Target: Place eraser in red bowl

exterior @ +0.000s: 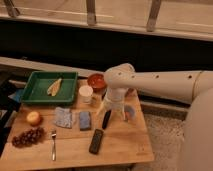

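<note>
The eraser (96, 141), a flat dark block, lies on the wooden table (125, 145) near the front edge. The red bowl (96, 81) stands at the back of the table, next to the white cup (86, 93). My gripper (113, 113) points down over the middle of the table, behind and slightly right of the eraser and in front of the red bowl. Its fingers are spread and hold nothing. A slim black-handled tool (106, 119) lies just under it.
A green tray (37, 92) holding a pale item stands back left. A purple bowl (132, 113) is partly hidden behind the gripper. Two blue-grey pads (85, 120), an apple (34, 118), grapes (27, 136) and a fork (53, 145) lie left of the eraser.
</note>
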